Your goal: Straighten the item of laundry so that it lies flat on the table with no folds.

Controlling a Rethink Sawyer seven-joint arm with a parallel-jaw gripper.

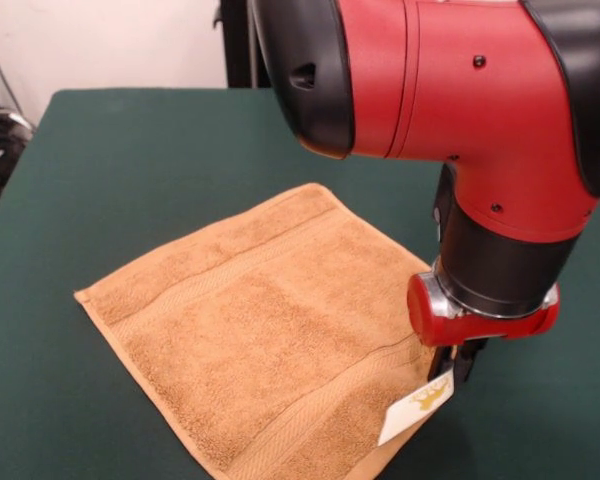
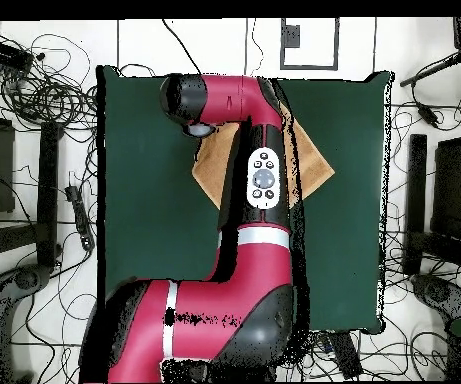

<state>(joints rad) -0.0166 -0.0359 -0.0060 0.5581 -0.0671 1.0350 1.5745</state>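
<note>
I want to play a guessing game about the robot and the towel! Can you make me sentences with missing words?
1. The golden-tan towel lies on a dark ____ table.
2. The small tag at the towel's edge is mostly ____ with yellow print.
3. The arm is black and ____.
4. The end effector is at the towel's edge, right above the ____.

Missing words: green; white; red; tag

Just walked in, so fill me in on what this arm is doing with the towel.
The red and black Sawyer arm is reaching down over the golden-tan towel on the dark green table. Its tool sits at the towel's corner with the white tag, which it holds slightly lifted, pinched between its fingers. The towel looks mostly spread out and flat in the front view. From overhead, the arm covers much of it.
</note>
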